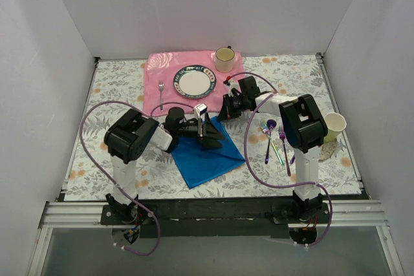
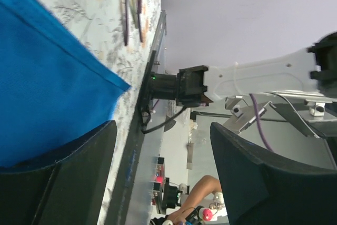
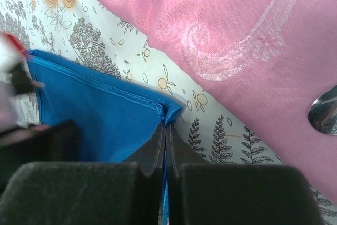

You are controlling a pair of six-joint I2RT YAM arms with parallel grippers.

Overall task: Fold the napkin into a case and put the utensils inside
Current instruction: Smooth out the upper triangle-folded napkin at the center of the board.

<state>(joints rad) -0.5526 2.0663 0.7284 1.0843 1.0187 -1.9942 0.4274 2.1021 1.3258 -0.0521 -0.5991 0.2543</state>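
The blue napkin (image 1: 208,155) lies on the table in front of the arms, folded over into a rough rectangle. My right gripper (image 1: 224,113) is shut on the napkin's far corner; the right wrist view shows the hemmed corner (image 3: 167,115) pinched between the closed fingertips. My left gripper (image 1: 206,132) hovers over the napkin's upper part, turned on its side. In the left wrist view its fingers (image 2: 79,175) stand wide open with nothing between them, and the napkin (image 2: 47,77) is beside the lower finger. The iridescent utensils (image 1: 277,139) lie to the right of the napkin.
A pink placemat (image 1: 162,69) at the back carries a plate (image 1: 194,82), a plain fork (image 1: 161,94) and a mug (image 1: 224,59). A plain spoon (image 3: 324,110) rests on the placemat's edge. A paper cup (image 1: 334,126) stands at the right.
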